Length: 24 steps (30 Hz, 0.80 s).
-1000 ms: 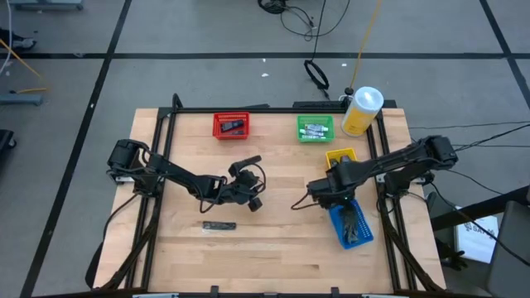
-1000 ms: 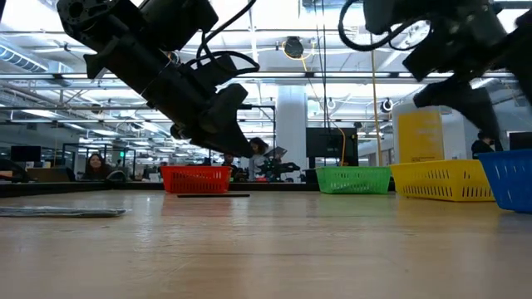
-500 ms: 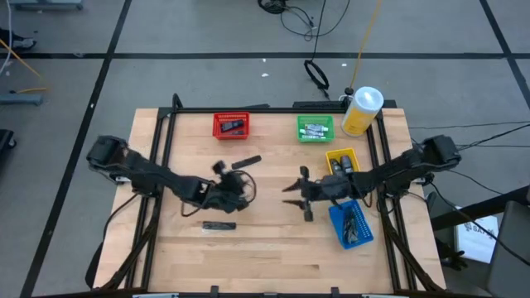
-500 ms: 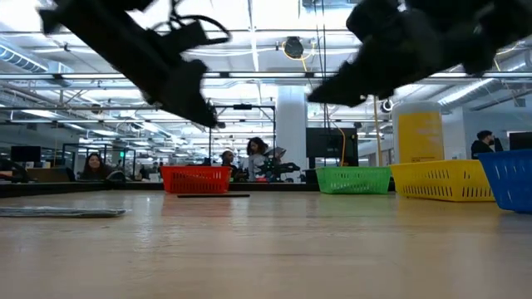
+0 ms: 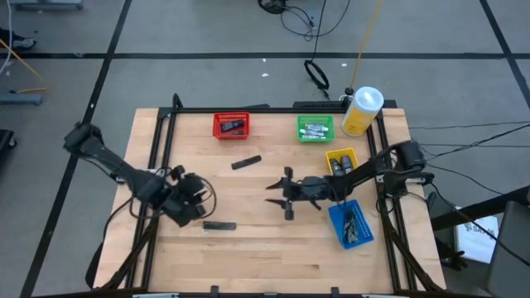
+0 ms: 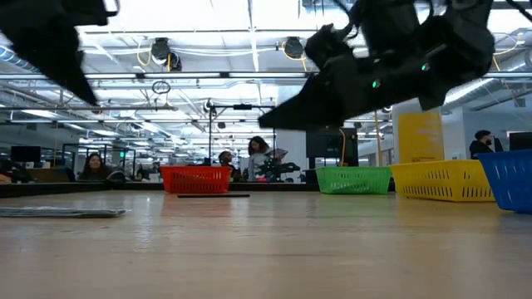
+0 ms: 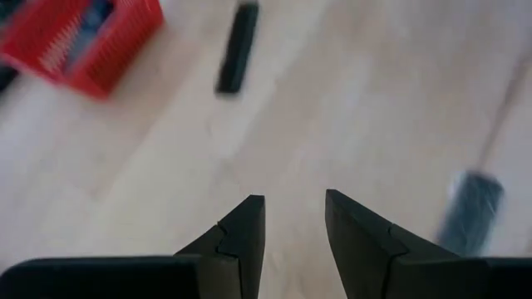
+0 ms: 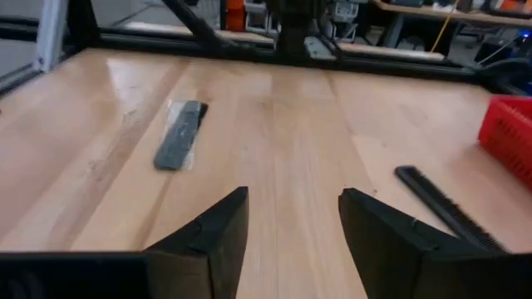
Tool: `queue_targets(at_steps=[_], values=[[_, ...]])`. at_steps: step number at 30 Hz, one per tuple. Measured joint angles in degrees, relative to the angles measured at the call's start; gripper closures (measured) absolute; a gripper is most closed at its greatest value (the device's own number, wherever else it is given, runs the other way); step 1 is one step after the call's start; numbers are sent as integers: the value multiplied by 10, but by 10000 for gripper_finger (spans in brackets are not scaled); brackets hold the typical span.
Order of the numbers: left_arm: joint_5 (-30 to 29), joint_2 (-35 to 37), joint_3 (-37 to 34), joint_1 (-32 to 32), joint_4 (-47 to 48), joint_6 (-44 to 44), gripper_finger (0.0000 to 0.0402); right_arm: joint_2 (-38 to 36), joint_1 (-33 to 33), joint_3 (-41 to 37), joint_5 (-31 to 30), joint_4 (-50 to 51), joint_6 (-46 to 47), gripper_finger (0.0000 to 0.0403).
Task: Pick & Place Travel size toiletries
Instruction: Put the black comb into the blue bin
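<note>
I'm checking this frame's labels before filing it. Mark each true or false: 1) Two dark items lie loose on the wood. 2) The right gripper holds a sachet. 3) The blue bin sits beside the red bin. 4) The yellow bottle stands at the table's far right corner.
1) True: a dark stick and a flat sachet lie on the table.
2) False: the right gripper is open and empty.
3) False: the blue bin is near the right edge; the red bin is at the back.
4) True: the yellow bottle.
</note>
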State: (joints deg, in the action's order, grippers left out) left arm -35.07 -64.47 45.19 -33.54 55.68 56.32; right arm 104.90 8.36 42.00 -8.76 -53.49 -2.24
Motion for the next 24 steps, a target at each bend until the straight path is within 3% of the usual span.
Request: queue_targets(at_steps=[3,7,13,17,24], values=[[16,-3,-1,-37,15,49,273,46,0,22,0,-26,0,208],[25,-25,-23,-78,-46,57,272,88,0,44,0,-48,3,194],[40,-76,-104,-105,-324,-82,263,103,0,50,0,-53,10,183],[40,-116,-136,-105,-481,-153,213,103,0,50,0,-55,14,185],[37,-178,-137,-97,-523,-184,107,103,0,50,1,-54,14,183]])
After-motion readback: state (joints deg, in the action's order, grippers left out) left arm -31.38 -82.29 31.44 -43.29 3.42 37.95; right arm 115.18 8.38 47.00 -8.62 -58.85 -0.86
